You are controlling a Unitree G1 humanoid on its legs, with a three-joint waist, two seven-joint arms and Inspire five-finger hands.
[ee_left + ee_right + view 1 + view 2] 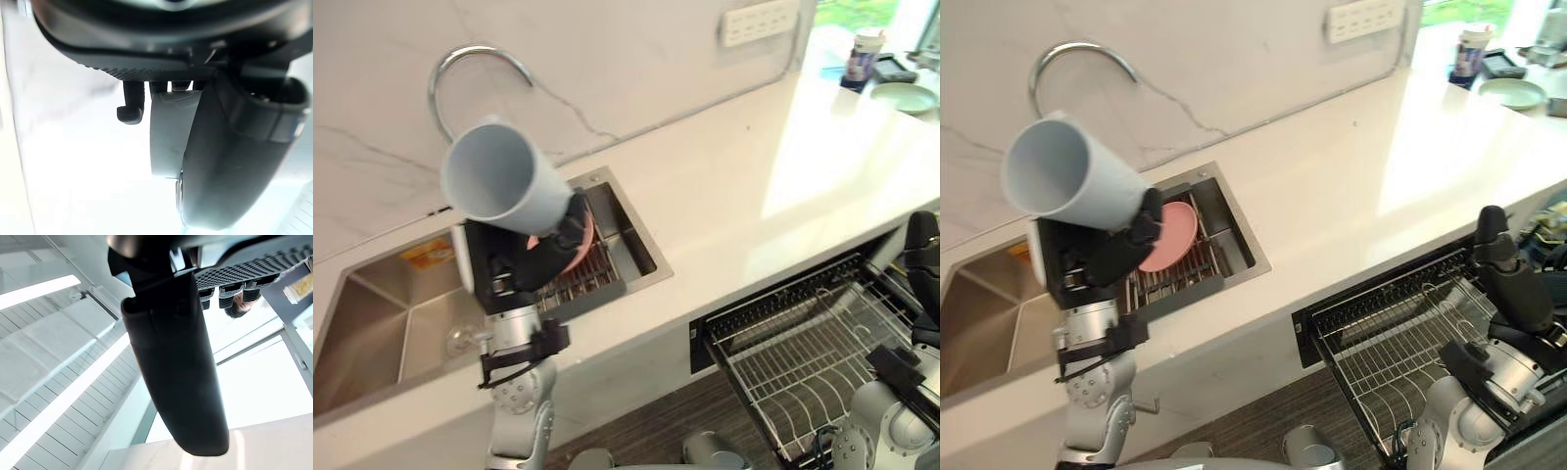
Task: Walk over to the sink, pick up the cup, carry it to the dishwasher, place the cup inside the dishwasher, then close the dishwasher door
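Observation:
My left hand [536, 257] holds a pale grey-blue cup [497, 178] raised above the sink [382, 323], tilted so its open mouth faces up toward me. The left wrist view shows the cup [168, 132] wedged between the fingers and the thumb [230, 161]. The dishwasher's wire rack [803, 352] is pulled out below the counter at the lower right. My right hand [1506, 274] stands over the rack's right side with straight fingers and holds nothing. Its dark thumb [176, 372] shows against the ceiling in the right wrist view.
A pink plate [1170, 233] leans in a drain rack inside the sink, under a curved faucet [460, 64]. The white counter [734, 186] runs to the right, with a bottle [862, 57] and a green plate [903, 96] at its far end. A wall socket strip [759, 20] sits above.

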